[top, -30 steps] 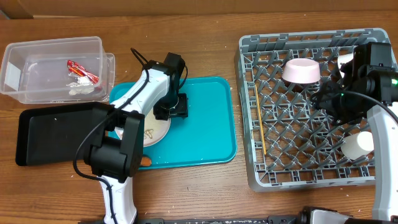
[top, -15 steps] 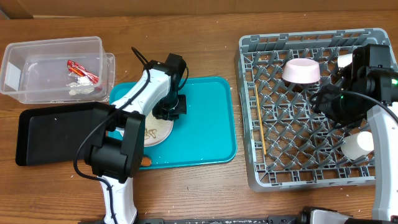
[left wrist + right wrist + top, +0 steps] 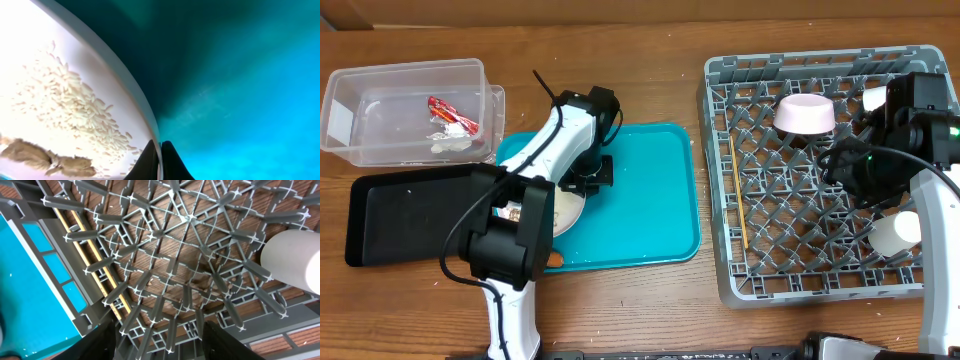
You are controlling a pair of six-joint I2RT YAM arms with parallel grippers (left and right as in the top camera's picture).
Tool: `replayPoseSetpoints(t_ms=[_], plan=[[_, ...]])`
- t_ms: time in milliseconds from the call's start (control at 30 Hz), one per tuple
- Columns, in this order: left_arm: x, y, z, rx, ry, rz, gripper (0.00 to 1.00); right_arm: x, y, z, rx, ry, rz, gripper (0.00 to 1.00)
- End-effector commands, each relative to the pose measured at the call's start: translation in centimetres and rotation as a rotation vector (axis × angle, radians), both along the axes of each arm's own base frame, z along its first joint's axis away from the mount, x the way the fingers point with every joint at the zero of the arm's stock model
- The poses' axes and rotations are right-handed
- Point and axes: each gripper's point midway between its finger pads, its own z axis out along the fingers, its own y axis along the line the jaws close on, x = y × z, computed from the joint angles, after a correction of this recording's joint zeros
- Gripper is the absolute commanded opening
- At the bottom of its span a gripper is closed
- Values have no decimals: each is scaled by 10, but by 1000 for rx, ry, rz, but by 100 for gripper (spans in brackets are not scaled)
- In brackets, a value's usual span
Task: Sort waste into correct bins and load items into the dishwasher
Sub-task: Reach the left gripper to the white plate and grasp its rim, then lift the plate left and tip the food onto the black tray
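At the worktop's far-left corner, overhead: tub [image 3: 380, 80] holding wrapper [image 3: 453, 113] and paper [image 3: 448, 142]; black tray [image 3: 400, 215] by the left edge; rack [image 3: 717, 200] at the right edge holding bowl [image 3: 805, 113], chopsticks [image 3: 737, 195], cup [image 3: 898, 232]. Plate [image 3: 568, 208] on teal tray [image 3: 650, 200], left claw [image 3: 588, 180] at its rim. Left wrist: claw clenched on the plate's rim; rice [image 3: 75, 105] and brown scraps [image 3: 45, 157] unscraped. Right wrist: right claw [image 3: 159, 340] released, empty, above the rack, cup near. Judged past halfway; scraps and plate remain.
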Motion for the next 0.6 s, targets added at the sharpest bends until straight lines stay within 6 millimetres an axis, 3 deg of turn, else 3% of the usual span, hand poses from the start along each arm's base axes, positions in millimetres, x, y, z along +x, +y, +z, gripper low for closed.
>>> replayPoseSetpoints(t_ms=[0, 567], plan=[[11, 6, 11, 56, -31, 22, 4, 2, 1, 2, 0, -11, 5, 58], [14, 15, 38, 122, -39, 68, 4, 2, 1, 2, -4, -11, 5, 58]])
